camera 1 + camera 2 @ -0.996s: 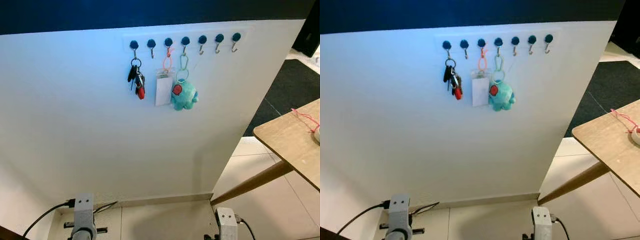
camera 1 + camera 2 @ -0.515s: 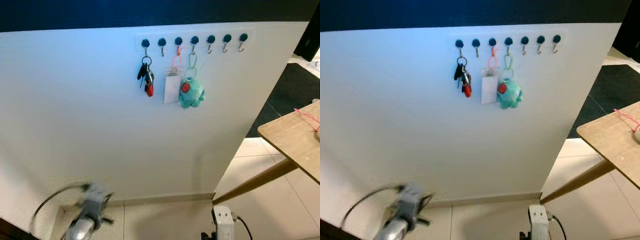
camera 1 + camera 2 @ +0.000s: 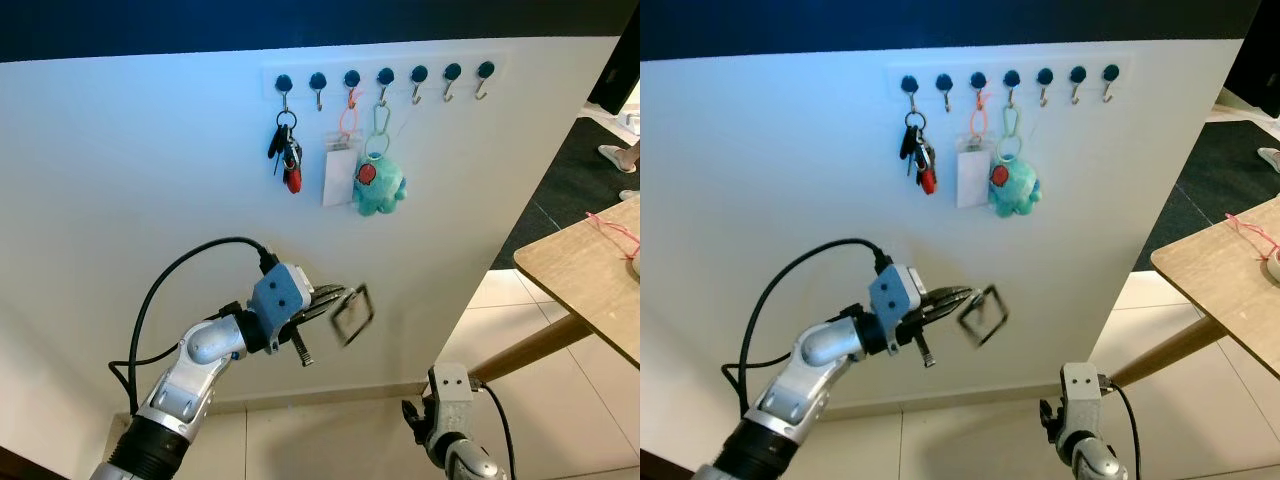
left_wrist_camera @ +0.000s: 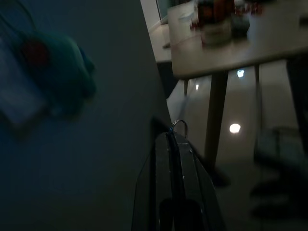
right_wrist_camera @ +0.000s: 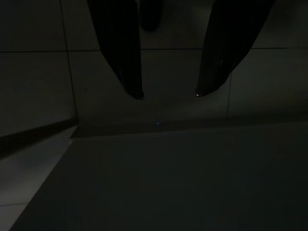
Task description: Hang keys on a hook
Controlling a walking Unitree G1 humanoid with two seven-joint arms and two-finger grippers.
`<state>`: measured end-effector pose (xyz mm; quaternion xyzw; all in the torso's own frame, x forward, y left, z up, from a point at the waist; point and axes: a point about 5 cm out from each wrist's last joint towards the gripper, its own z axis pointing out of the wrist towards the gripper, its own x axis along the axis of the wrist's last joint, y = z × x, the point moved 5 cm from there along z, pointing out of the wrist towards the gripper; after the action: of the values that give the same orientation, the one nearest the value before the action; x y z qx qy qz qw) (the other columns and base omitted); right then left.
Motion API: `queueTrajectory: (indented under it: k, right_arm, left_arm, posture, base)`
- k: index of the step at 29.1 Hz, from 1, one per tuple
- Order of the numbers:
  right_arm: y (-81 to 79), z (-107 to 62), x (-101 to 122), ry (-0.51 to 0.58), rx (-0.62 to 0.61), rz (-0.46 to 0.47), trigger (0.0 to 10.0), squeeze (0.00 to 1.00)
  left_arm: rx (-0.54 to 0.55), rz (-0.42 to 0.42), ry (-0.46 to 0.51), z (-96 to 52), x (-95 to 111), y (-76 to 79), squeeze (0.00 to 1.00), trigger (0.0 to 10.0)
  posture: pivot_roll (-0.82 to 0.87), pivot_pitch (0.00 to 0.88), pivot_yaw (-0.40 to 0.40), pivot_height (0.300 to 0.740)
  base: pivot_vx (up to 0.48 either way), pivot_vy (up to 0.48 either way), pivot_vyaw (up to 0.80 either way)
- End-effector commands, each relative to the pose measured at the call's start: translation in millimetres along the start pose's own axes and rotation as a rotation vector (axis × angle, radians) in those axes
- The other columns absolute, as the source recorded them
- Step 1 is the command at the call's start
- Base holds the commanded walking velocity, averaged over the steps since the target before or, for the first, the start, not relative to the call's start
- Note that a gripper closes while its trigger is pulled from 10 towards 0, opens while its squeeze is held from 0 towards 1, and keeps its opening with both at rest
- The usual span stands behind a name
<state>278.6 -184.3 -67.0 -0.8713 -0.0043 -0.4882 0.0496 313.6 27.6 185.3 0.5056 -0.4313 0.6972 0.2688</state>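
Your left gripper (image 3: 335,303) has its fingers pinched narrow on a key ring (image 3: 352,313), well below the hook rail (image 3: 385,76) and left of its free hooks (image 3: 451,80). Right gripper (image 5: 168,94) hangs idle, fingers spread.

Legible text, labels, brands, numbers, signs: none recorded.

No writing can be made out on the white card (image 3: 337,178) hung from the hook rail (image 3: 384,76); its face is seen as blank at this sharpness. No mark is seen on the teal plush charm (image 3: 378,187) beyond a red patch, and none on the key bunch (image 3: 285,151) with its red fob. The items on the table (image 4: 240,36) in the left wrist view are blurred, and any labels on them cannot be read. No lettering is seen on the blue wrist housing (image 3: 277,297) or on the white wall panel (image 3: 150,170).
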Motion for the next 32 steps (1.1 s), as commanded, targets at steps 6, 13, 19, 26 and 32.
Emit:
queueTrajectory:
  k: [6,13,19,26,32]
  right_arm:
    - [-6.9,0.7,1.5,0.023,0.006,0.029,10.0,0.0]
    - [-9.1,3.3,8.2,0.046,0.007,0.051,10.0,0.0]
    - [-10.4,4.8,11.3,0.054,0.008,0.057,10.0,0.0]
    - [-13.6,8.7,22.6,0.089,0.012,0.067,10.0,0.0]
    - [-13.0,10.1,28.3,0.107,0.005,0.069,10.0,0.0]
  left_arm:
    - [-0.027,0.006,0.14,26.9,63.4,-10.7,0.0,10.0]
    - [0.058,0.085,0.021,35.7,74.0,-41.8,0.0,10.0]
    - [0.073,0.126,-0.016,36.5,75.6,-49.6,0.0,10.0]
    - [0.145,0.282,-0.081,40.9,85.1,-75.8,0.0,10.0]
    - [0.144,0.357,-0.121,49.4,90.8,-84.1,0.0,10.0]
  posture:
    - [0.02,0.054,0.021,0.74]
    - [0.02,0.056,0.026,0.74]
    - [0.02,0.056,0.027,0.74]
    - [0.01,0.055,0.028,0.74]
    - [0.01,0.058,0.028,0.74]
  base:
    - [0.0,0.0,0.0]
    - [0.0,0.0,0.0]
    - [0.0,0.0,0.0]
    - [0.0,0.0,0.0]
    - [0.0,0.0,0.0]
